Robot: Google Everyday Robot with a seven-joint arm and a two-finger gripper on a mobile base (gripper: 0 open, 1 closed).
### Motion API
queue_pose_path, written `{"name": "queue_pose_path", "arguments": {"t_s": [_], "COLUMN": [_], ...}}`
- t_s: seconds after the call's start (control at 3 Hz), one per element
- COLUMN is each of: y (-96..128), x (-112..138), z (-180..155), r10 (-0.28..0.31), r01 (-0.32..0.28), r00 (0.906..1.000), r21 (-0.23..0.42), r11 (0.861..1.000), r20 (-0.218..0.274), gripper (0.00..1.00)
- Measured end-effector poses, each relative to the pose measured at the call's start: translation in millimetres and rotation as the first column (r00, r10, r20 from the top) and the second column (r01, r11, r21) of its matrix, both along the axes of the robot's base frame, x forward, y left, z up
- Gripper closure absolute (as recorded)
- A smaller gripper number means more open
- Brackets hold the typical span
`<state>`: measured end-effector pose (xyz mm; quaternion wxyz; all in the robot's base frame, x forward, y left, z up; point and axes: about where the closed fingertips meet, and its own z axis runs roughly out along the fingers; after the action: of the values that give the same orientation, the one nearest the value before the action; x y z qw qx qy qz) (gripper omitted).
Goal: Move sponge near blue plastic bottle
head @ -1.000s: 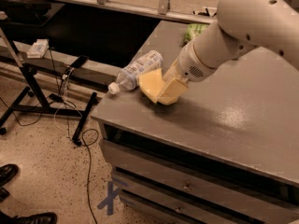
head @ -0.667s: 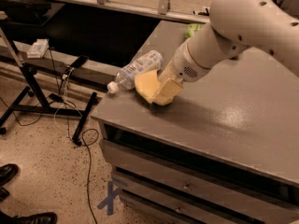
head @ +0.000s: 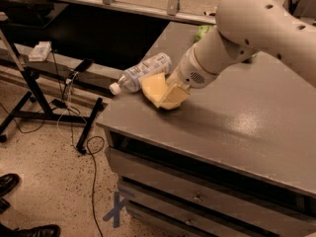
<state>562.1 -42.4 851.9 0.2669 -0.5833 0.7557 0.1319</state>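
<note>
Releasing the pale yellow wavy-sided foam sponge [head: 157,89], the two-finger gripper [head: 174,92] hangs low over the left end of the grey table [head: 237,127]. Sponge tilted, just right of the clear bluish plastic bottle [head: 143,72] lying sideways.

Green bag [head: 202,32] on grey cabinet [head: 256,132], shoes [head: 34,229] below.
</note>
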Motion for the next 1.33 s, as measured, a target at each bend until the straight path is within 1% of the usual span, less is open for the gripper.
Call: {"name": "queue_pose_path", "arguments": {"t_s": [0.33,0.67,1.0,1.33], "y": [2,2,2,-24], "x": [0,0,0,7], "z": [-2,-3,-3,5], "r10": [0.001,0.000,0.000,-0.068], "r01": [-0.001,0.000,0.000,0.068], "r00": [1.0000,1.0000,1.0000,0.9977], "r21": [-0.004,-0.006,-0.006,0.002], "r11": [1.000,1.000,1.000,0.998], "r20": [-0.007,-0.009,-0.009,0.006], "gripper": [0.13,0.00,0.00,0.00]}}
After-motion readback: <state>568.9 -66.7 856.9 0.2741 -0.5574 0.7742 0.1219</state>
